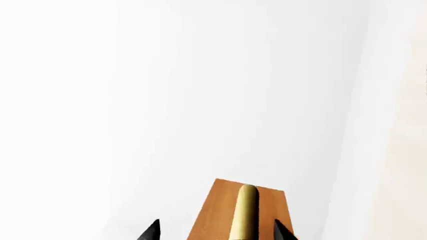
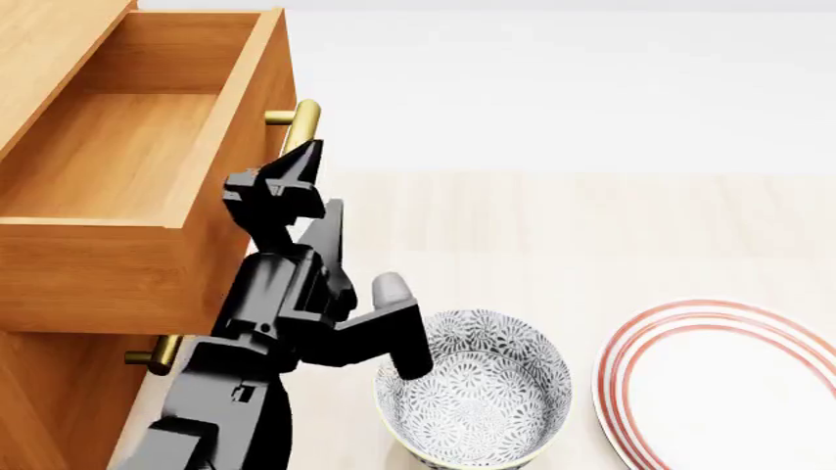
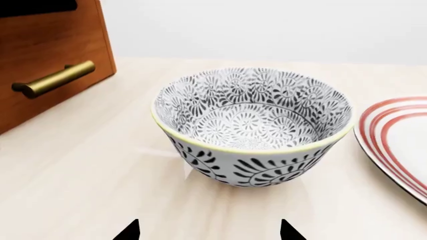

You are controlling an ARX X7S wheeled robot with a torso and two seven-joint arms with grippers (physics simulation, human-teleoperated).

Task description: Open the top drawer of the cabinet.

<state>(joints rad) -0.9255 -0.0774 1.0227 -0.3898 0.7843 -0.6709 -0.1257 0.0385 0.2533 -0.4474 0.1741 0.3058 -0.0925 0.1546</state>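
The top drawer [image 2: 117, 147] of the cabinet [image 2: 53, 392] stands pulled far out, showing its lighter wood box with nothing in it. Its brass bar handle [image 2: 303, 122] sticks out from the orange-brown front. My left gripper [image 2: 298, 162] sits just below the handle's near end. In the left wrist view the handle [image 1: 245, 210] lies between the spread fingertips of the left gripper [image 1: 216, 226], open and touching neither side. My right gripper [image 3: 208, 230] is open over the table, with nothing between its fingers.
A black-and-white patterned bowl [image 2: 477, 392] stands right of my left arm and just ahead of the right gripper, as the bowl [image 3: 253, 120] shows. A red-ringed plate [image 2: 731, 382] lies further right. A lower drawer's brass handle [image 3: 53, 79] projects from the cabinet.
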